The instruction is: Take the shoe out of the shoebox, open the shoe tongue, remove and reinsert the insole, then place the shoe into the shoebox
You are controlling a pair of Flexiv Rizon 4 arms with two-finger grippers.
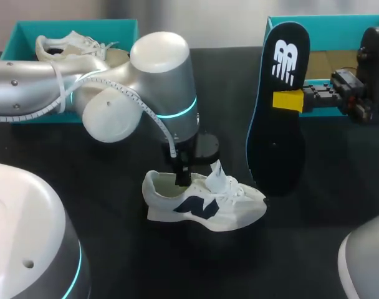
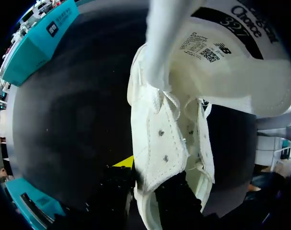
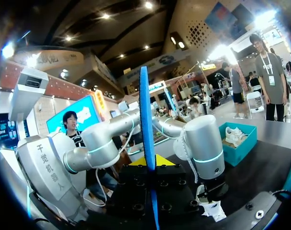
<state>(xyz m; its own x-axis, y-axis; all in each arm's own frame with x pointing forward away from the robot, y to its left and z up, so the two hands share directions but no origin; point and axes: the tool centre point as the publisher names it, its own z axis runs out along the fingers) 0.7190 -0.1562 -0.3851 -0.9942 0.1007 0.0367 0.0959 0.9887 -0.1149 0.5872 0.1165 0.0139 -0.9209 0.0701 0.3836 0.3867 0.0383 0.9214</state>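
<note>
Left fingers (image 1: 182, 175) are pinching the white shoe (image 1: 208, 208) by its padded collar wall, shoe sitting sole-down on the matte black worktop (image 1: 102, 187). Right fingers (image 1: 288, 101) are clamping the thin, flat black insole (image 1: 277, 137), holding it on end beside the shoe, near the teal shoebox (image 1: 336, 31).

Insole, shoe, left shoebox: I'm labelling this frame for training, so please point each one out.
insole (image 1: 273, 146): head view, black face, lower half.
shoe (image 1: 239, 210): head view, white side of the forefoot.
left shoebox (image 1: 115, 28): head view, teal back wall.
</note>
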